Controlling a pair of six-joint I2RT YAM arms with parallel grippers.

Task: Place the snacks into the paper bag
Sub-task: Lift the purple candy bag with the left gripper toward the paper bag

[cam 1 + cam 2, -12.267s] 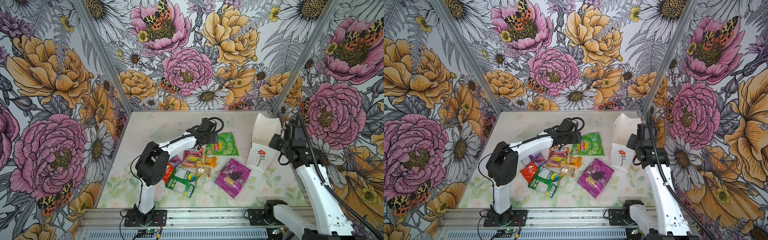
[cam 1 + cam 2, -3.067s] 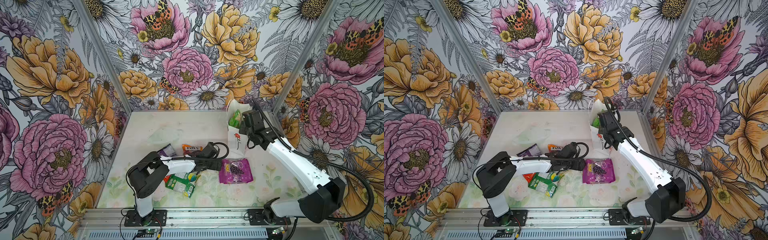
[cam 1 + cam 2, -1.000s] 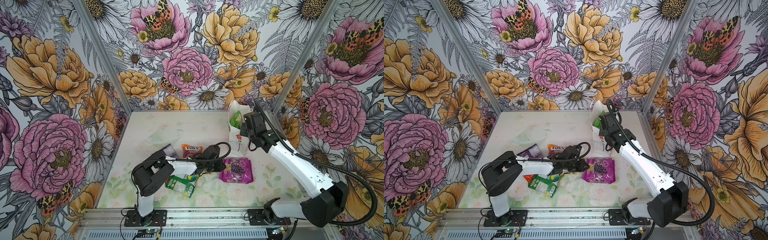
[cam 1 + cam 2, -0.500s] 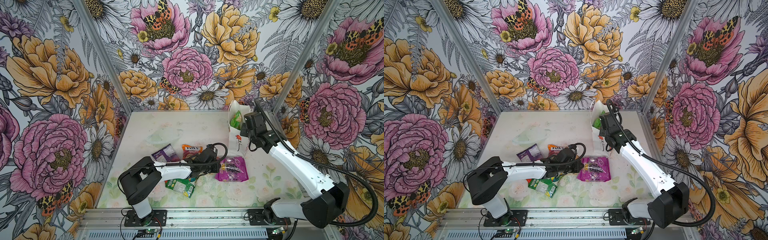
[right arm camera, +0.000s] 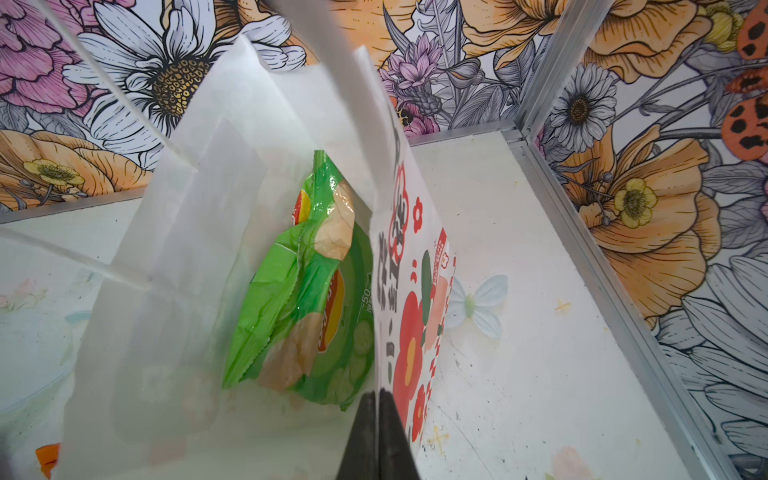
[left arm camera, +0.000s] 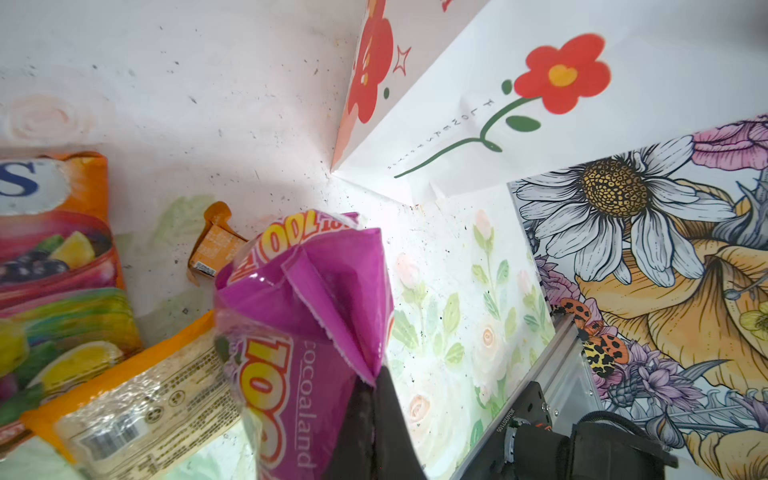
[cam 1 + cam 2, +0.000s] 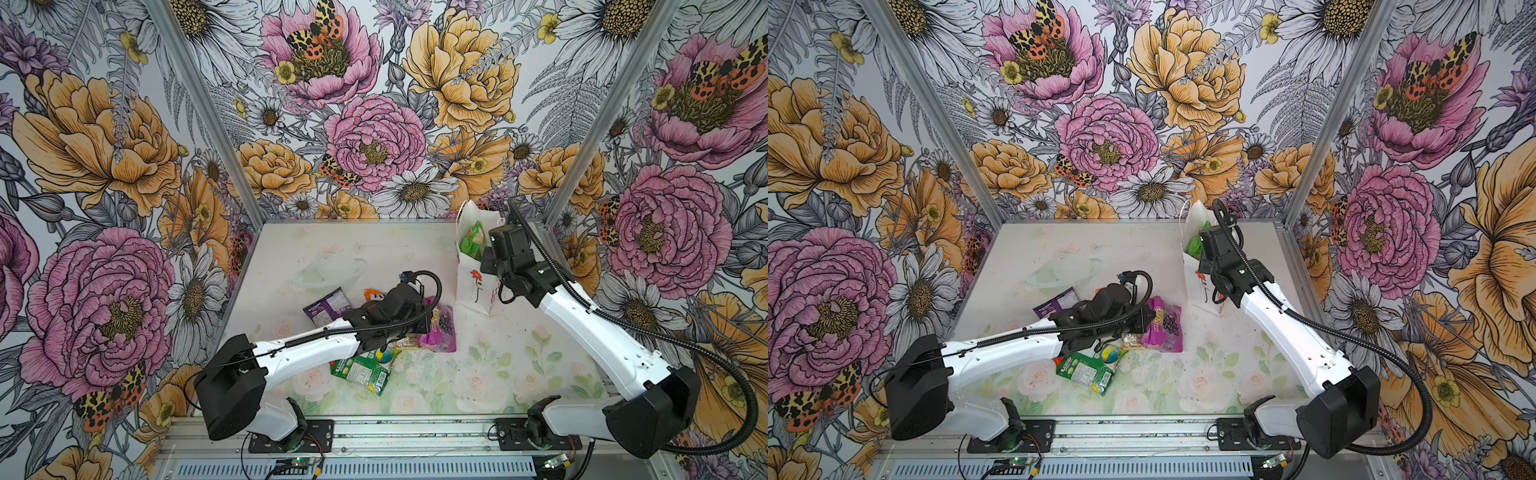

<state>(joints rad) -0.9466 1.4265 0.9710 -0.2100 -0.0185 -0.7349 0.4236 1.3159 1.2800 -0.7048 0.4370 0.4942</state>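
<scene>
My left gripper (image 6: 372, 382) is shut on the crimped edge of a large purple packet (image 6: 299, 332), which hangs tilted just above the table in both top views (image 7: 441, 328). The white paper bag (image 7: 473, 286) with red flower drawings stands upright at the back right. On its printed side wall my right gripper (image 5: 378, 392) is shut, near the rim. A green chips bag (image 5: 307, 299) lies inside it. Loose on the table are a small purple packet (image 7: 328, 307), an orange Fox's packet (image 6: 45, 232), a green packet (image 7: 361, 372) and two small orange-yellow packets (image 6: 141, 395) (image 6: 214, 249).
The left arm (image 7: 316, 353) stretches low over the loose snacks and hides part of them. The metal frame edge (image 5: 590, 249) and the floral wall run close behind and to the right of the bag. Open table lies between the purple packet and the bag.
My left gripper closed on the large purple packet and raised its edge off the table, drawing it slightly left. The right gripper and the bag have moved left together.
</scene>
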